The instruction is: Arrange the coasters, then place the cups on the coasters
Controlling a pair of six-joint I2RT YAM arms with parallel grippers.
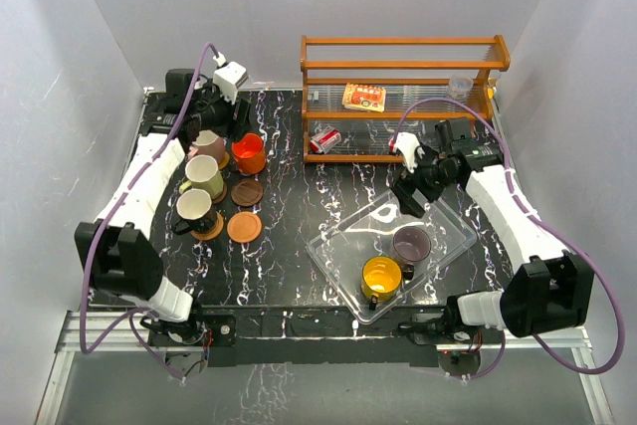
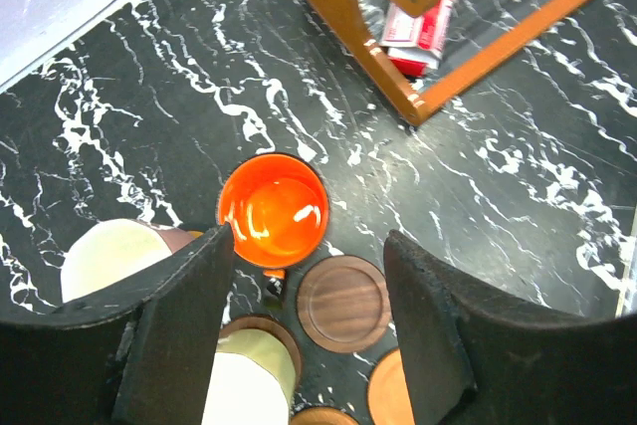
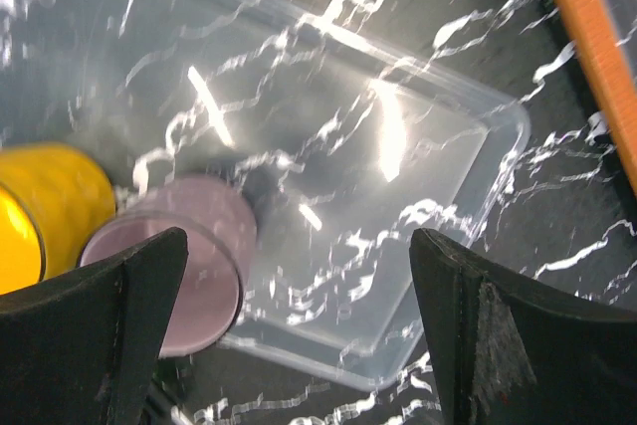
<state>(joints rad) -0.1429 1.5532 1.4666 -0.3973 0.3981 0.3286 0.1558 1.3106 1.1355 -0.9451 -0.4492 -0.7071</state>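
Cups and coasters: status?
Left gripper open, aimed at orange-red mug; right gripper open over clear plastic tray. Yellow mug, mauve mug in tray. Dark brown round coaster, orange-brown round coaster bare. Nothing blocking.

Links (image 1: pixel 139 181): white, rounded shells are seen on both arms.
Joints (image 1: pixel 542 296): black, blocky housings are set between the links.
Cables (image 1: pixel 597 286): purple, one is run along each arm.
Wrist block (image 1: pixel 230 77): white, box-shaped.
Left fingers (image 2: pixel 174 335): black, matte, broad.
Right fingers (image 3: pixel 95 325): black, matte; grey wear is seen on one edge.
Bases (image 1: pixel 184 325): black.
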